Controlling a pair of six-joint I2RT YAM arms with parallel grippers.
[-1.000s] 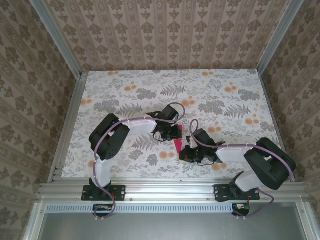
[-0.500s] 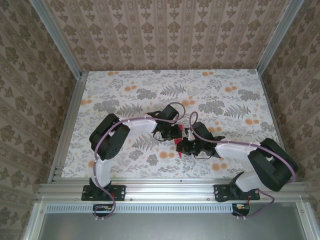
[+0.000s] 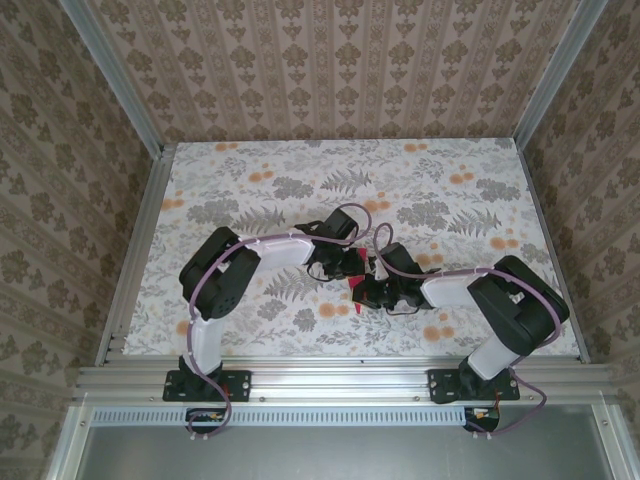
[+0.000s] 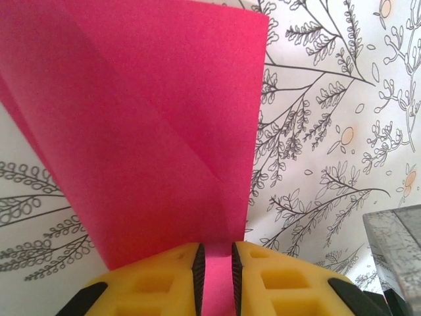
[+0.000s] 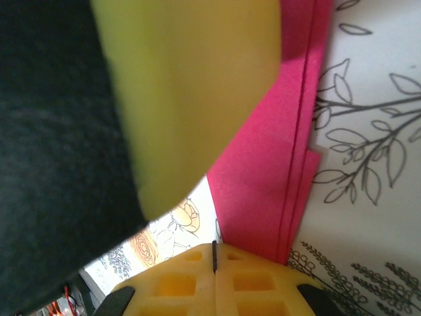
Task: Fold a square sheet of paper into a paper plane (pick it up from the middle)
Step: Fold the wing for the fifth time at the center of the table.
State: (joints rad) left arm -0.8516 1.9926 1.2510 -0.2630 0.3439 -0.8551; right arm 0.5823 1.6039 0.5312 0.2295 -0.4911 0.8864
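Floral tablecloth [image 3: 300, 190], wallpapered enclosure. Mid-table between arms: folded pink sheet [image 4: 151, 118]. Narrow end under left gripper's parted fingers, likely to anchor it. Beside layered edge, right gripper [image 5: 214, 253], tips pressed together, empty; probably serving as blunt creasing tool.

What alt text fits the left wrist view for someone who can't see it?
Folded pink paper, creased diagonally, fans upward from the left gripper, lying beneath its slightly open yellow jaws at the bottom edge. Behind it lies a white tablecloth printed with grey branches.
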